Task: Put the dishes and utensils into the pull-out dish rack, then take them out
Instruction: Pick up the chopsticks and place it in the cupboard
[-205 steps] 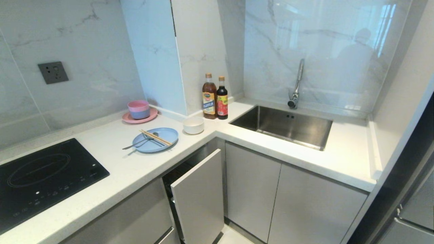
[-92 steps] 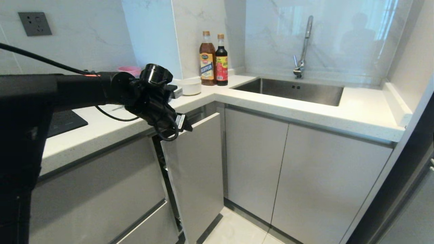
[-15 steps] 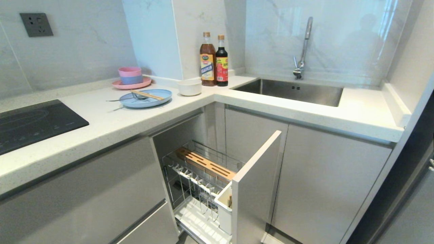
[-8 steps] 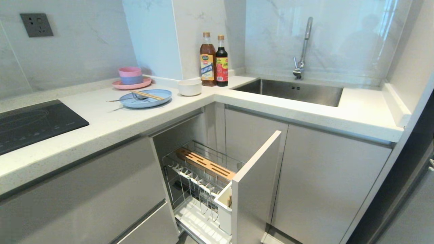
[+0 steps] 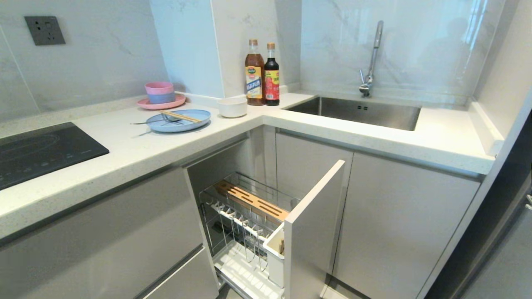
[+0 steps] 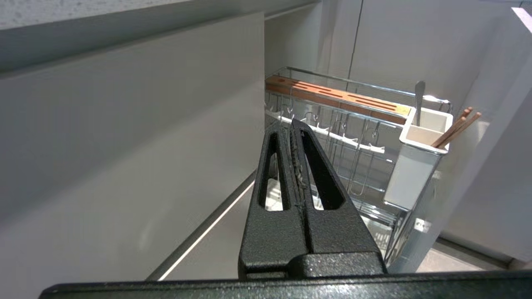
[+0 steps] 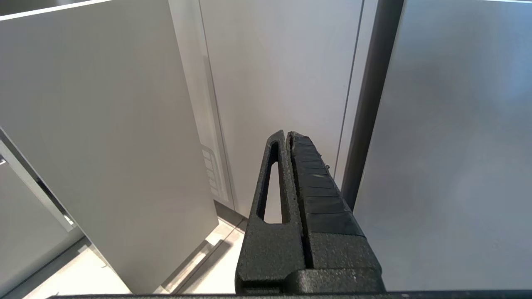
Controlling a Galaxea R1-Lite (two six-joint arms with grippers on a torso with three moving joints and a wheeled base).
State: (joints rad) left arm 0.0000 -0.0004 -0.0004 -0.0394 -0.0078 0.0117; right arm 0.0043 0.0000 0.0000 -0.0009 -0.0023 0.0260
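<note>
A home kitchen — a steel sink (image 5: 353, 112) with tap (image 5: 371, 58) set in the white surface (image 5: 137, 153), an induction hob (image 5: 37, 151) left of the sink, marble-look walls.

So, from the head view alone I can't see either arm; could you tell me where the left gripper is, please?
Observer: The left gripper is low beside the drawer fronts, shut and empty, pointing towards the pull-out dish rack.
Operator: Thank you. Is there anything in the white caddy?
Observer: Yes, the white caddy holds a pair of reddish-brown chopsticks and a silver utensil handle, both standing up out of it.
Operator: And the right gripper?
Observer: The right gripper is shut with nothing in it, facing plain cabinet doors near the floor.
</note>
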